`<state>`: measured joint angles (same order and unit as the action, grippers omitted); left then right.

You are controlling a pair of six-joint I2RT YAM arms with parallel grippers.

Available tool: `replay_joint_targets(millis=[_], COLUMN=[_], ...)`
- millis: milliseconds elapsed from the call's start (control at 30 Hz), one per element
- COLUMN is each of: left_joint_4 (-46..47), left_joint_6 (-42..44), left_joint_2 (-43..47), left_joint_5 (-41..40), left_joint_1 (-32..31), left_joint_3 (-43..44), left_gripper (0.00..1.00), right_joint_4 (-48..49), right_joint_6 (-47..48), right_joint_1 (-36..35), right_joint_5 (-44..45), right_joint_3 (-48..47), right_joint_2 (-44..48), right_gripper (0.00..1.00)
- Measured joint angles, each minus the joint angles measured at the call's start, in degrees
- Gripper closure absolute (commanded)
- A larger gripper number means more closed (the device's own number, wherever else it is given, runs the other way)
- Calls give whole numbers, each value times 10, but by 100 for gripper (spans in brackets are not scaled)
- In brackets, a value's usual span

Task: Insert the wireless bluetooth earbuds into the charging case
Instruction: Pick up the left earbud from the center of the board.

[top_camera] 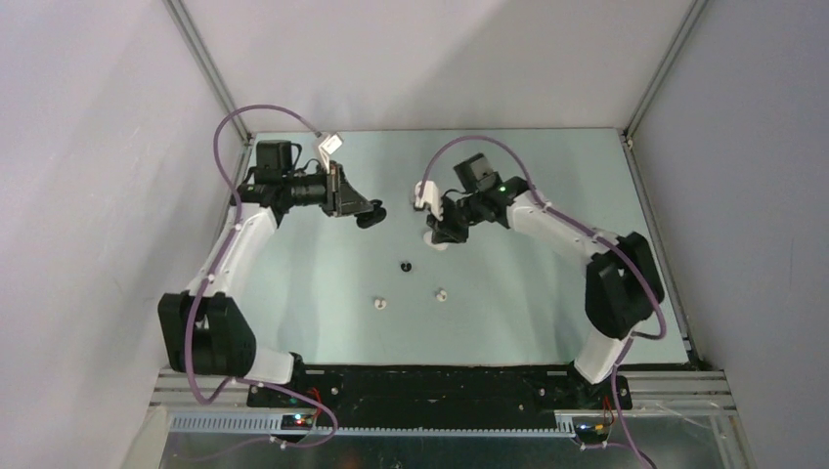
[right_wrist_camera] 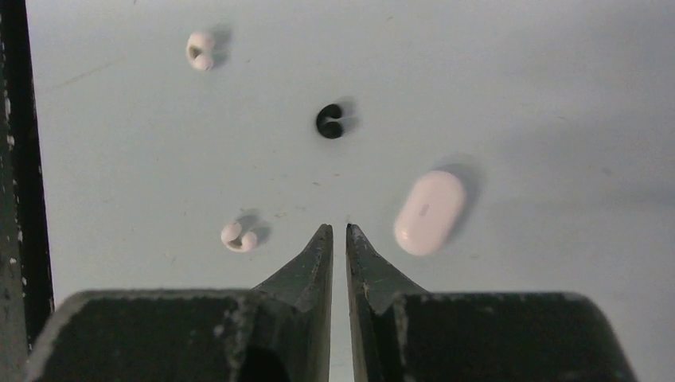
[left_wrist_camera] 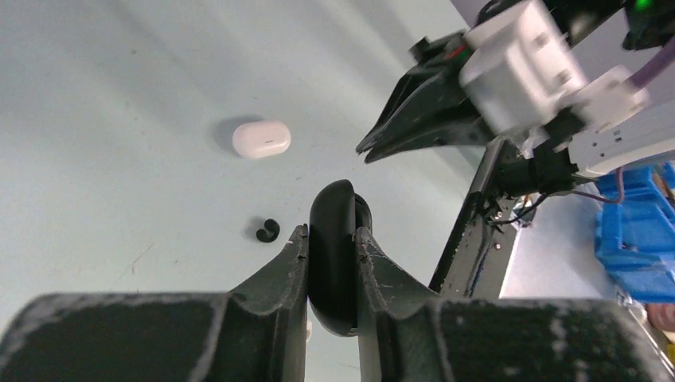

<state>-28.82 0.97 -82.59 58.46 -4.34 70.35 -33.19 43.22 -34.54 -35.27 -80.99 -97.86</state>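
Pale tabletop (top_camera: 528, 303) fills the overhead view. A black earbud (top_camera: 405, 265) and two white earbuds (top_camera: 380, 303) lie mid-table, far from every edge, with bare surface around them. At the left wrist, the left gripper (left_wrist_camera: 332, 232) is clenched on an upright black case (left_wrist_camera: 334, 199), and a white case (left_wrist_camera: 261, 138) lies apart. At the right wrist, the right gripper (right_wrist_camera: 339, 232) is pinched almost together on nothing, just beside the white case.

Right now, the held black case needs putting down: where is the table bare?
Bare: far strip of table behind left gripper, black case and right gripper; near patches either side of white buds. Crowded: the middle, with black bud and white case.
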Motion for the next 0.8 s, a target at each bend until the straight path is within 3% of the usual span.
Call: replay_joint_targets(millis=[200,433,800], left_joint_4=[1,-2,-2], left_joint_6=[-10,-22,-31], left_joint_2=[63,116,170], left_joint_5=[-45,-104,-129], left_joint_1=[22,33,85], left_joint_3=[-48,-116,-148], left_gripper=[100,100,100], right_joint_4=[-29,-12,33], right_joint_6=[86,157,200], right_joint_1=[-55,-108,-122], right_joint_5=[10,30,64], right_joint_3=[0,0,-25], right_joint_2=[-76,-126,-192], right_gripper=[87,78,74])
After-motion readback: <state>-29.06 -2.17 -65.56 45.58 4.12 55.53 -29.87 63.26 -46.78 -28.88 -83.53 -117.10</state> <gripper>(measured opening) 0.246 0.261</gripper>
